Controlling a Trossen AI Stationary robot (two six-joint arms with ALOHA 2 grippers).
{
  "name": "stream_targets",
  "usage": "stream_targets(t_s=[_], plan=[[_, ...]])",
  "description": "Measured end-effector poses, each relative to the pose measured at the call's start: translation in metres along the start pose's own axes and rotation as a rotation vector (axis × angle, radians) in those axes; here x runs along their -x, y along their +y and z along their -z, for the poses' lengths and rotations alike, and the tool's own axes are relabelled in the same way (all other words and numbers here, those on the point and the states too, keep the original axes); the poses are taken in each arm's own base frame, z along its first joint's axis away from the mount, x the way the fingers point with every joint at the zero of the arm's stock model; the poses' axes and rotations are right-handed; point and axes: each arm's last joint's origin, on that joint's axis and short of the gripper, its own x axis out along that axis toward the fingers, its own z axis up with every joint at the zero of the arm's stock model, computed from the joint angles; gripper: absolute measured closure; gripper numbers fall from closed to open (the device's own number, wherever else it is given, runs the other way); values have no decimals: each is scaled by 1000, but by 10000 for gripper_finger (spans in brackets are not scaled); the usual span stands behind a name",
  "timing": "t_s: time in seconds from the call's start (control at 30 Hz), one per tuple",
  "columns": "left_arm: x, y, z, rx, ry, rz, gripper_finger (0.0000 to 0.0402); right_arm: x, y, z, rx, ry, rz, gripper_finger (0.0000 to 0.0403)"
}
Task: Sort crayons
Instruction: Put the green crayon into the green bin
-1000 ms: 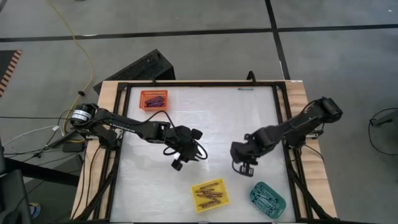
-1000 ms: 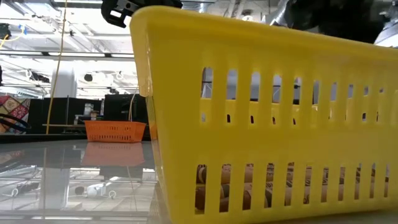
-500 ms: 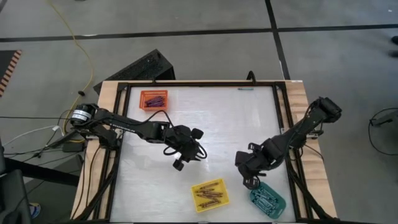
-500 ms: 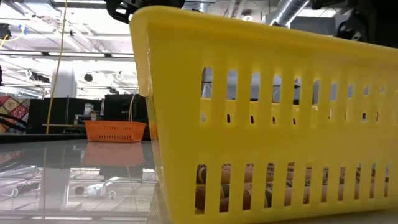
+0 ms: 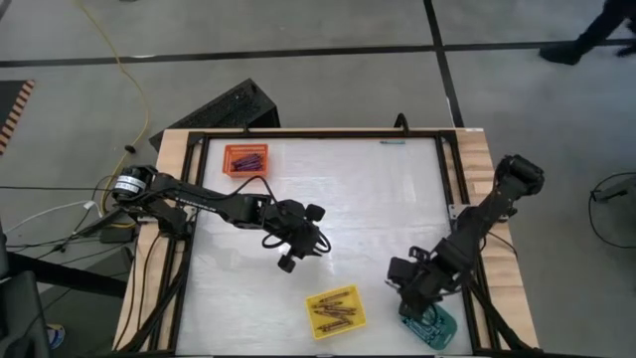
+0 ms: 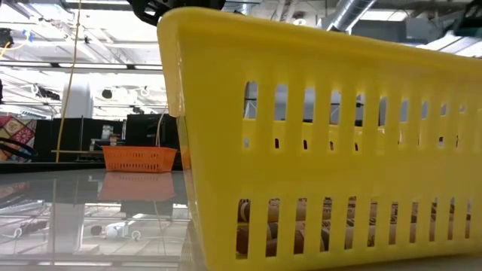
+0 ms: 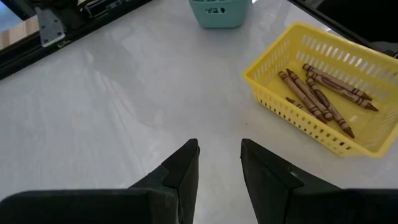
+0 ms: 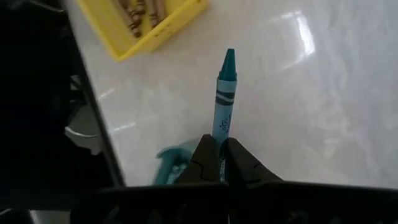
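Observation:
My right gripper hovers at the near right of the table, over the far-left edge of the teal tray, and is shut on a teal-blue crayon. My left gripper waits above mid-table, open, with nothing between its fingers. The yellow tray near the front edge holds several brownish crayons. The orange tray at the far left holds dark crayons. My right gripper pinches the crayon around its middle between its two fingertips. The fingers slant down from above and lie along the crayon. The front part of the crayon sticks out past them, its pointed tip away from the gripper, lifted clear of the table.
In the low view the yellow tray fills the foreground and the orange tray shows far behind. The black frame rails run round the white tabletop. Bare tabletop lies between the two arms.
My right gripper has swung toward the table's near right corner, from mid-table to above the teal tray, rolling its wrist as it went. It has stayed shut on the crayon.

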Motion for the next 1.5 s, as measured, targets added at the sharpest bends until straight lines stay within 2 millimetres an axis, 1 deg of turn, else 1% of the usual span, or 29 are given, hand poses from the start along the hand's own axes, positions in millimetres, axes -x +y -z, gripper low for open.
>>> stream_targets(t_s=[0.3,0.5,0.67,0.8,0.97,1.13,1.23,1.37,1.5], plan=[[0,2,-3,5,-31,-21,291,6,16,26,-53,-21,-46,403],[0,2,-4,16,-39,-27,291,10,22,45,-95,-43,-58,403],[0,2,-4,26,-39,-27,291,11,26,56,-130,-57,-60,403],[0,2,-4,29,-37,-37,291,5,31,65,-146,-43,-43,403],[0,3,-4,29,-34,-49,291,-9,37,79,-175,22,-3,403],[0,3,-4,19,-34,-51,291,-19,41,92,-243,104,40,403],[0,3,-4,11,-35,-55,291,-24,43,99,-276,121,62,403],[0,5,-5,3,-47,-62,291,-28,44,101,-298,119,78,395],[0,5,-6,-10,-55,-65,291,-29,44,100,-310,117,81,370]])
